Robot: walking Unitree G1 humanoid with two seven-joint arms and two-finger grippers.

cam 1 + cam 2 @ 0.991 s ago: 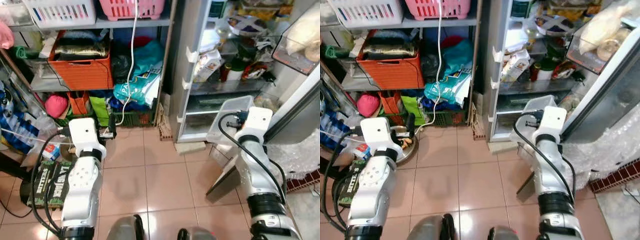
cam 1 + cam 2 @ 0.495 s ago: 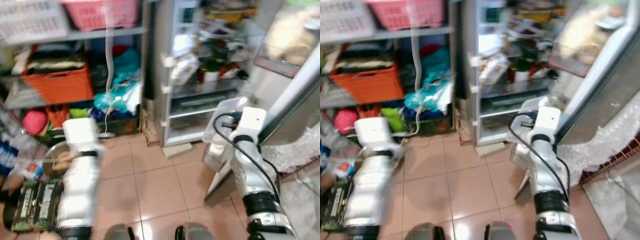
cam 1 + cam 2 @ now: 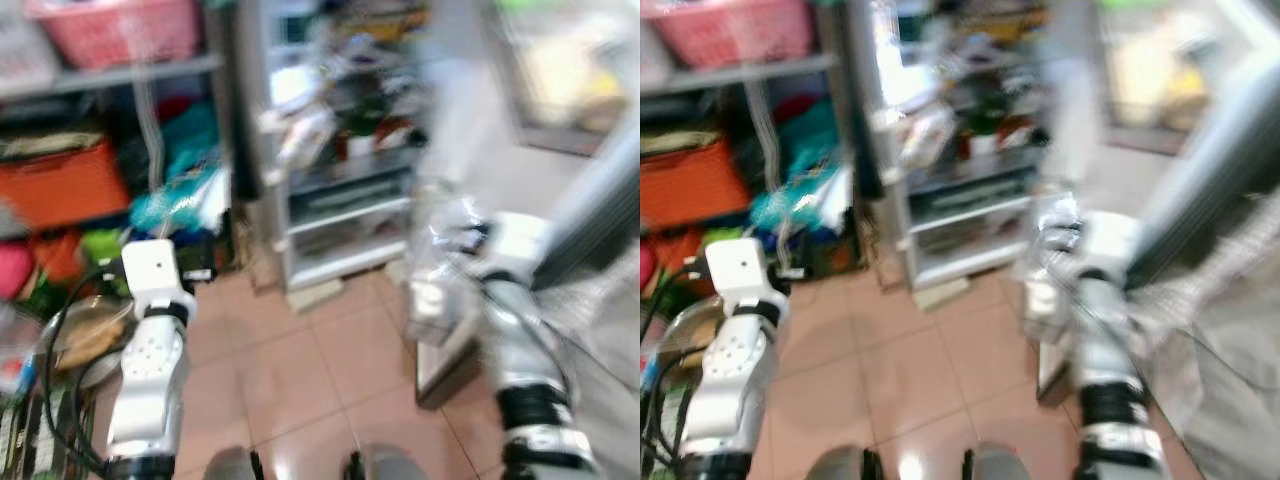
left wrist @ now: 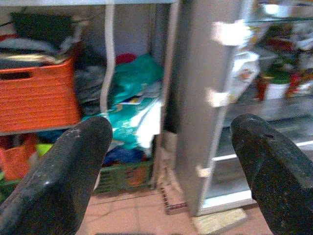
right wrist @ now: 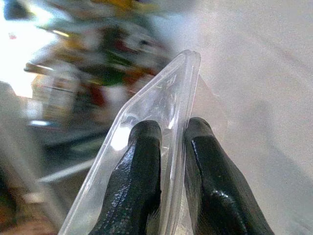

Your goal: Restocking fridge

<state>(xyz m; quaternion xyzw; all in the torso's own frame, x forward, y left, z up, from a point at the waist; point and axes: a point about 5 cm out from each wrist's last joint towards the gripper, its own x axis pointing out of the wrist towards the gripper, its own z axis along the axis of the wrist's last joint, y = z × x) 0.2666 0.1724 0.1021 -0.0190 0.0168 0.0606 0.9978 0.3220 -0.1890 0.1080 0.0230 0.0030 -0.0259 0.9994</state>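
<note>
Fingers (image 5: 142, 181) of the right gripper (image 5: 168, 147) are pinched on the rim wall of a clear, thin-walled rectangular plastic container (image 5: 161, 105), one finger inside the wall and one outside, the edge running between them toward twelve o'clock in the wrist picture. In the head views, which are blurred by motion, that container (image 3: 440, 265) is carried at about three o'clock of the scene, raised in front of the right arm and near the open white fridge (image 3: 340, 150). Whether it has contents cannot be told; a pale round patch shows below it. Judged from its look, the container is light and rigid enough to hold its shape, yet the wall is thin and would flex or crack under hard squeezing, and the smooth plastic may slip or pivot in a one-edge pinch. A hold at the rim near a corner, where the wall is stiffest, seems soundest. The fridge stands at twelve o'clock, its shelves crowded with packets and jars too smeared to name, its door (image 3: 1200, 170) swung out at about two o'clock. The left gripper (image 4: 171, 161) stands wide open and empty, aimed at the fridge's edge and at a metal shelf rack holding an orange plastic crate (image 4: 36, 93) and teal bags (image 4: 132, 93), at ten o'clock in the head views.
</note>
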